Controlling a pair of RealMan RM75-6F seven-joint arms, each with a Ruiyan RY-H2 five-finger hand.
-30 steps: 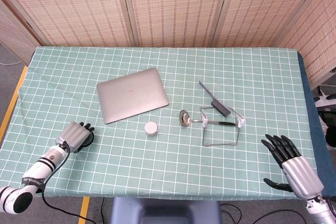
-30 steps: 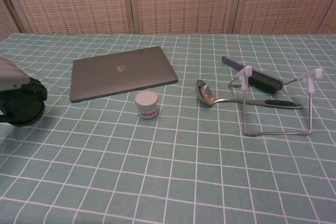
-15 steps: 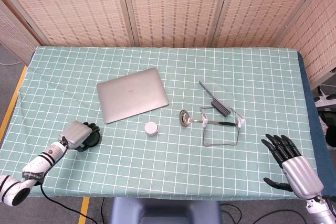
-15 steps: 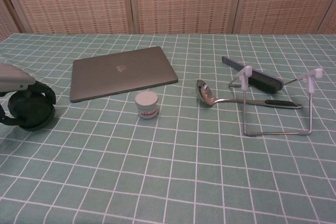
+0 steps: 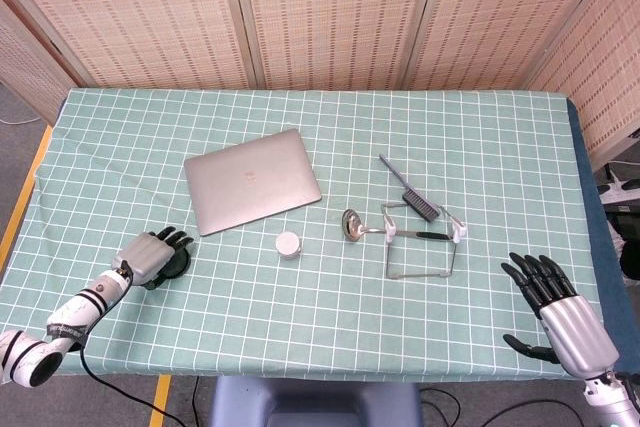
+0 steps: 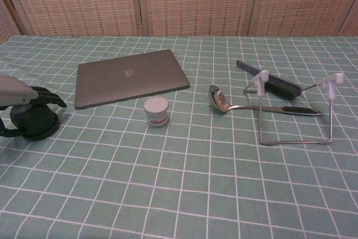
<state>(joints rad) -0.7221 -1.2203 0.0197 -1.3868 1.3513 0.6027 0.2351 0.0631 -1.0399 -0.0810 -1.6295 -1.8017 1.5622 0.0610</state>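
The left hand (image 5: 150, 255) rests over a dark round object (image 6: 33, 122) near the surface's (image 5: 330, 317) front left corner, fingers (image 6: 49, 98) spread above it, not gripping. The right hand (image 5: 560, 322) hovers at the front right corner, fingers spread, holding nothing

— Setting?

— A staged test area, not a lived-in room. One table (image 5: 500, 127) under a green checked cloth, closed in behind by woven folding screens (image 5: 330, 17).

— Grounds?

— Unrelated items laid out together: laptop (image 5: 252, 193), brush (image 5: 408, 189), ladle (image 5: 375, 229), wire stand (image 5: 420, 247) (cables trail at the floor edge).
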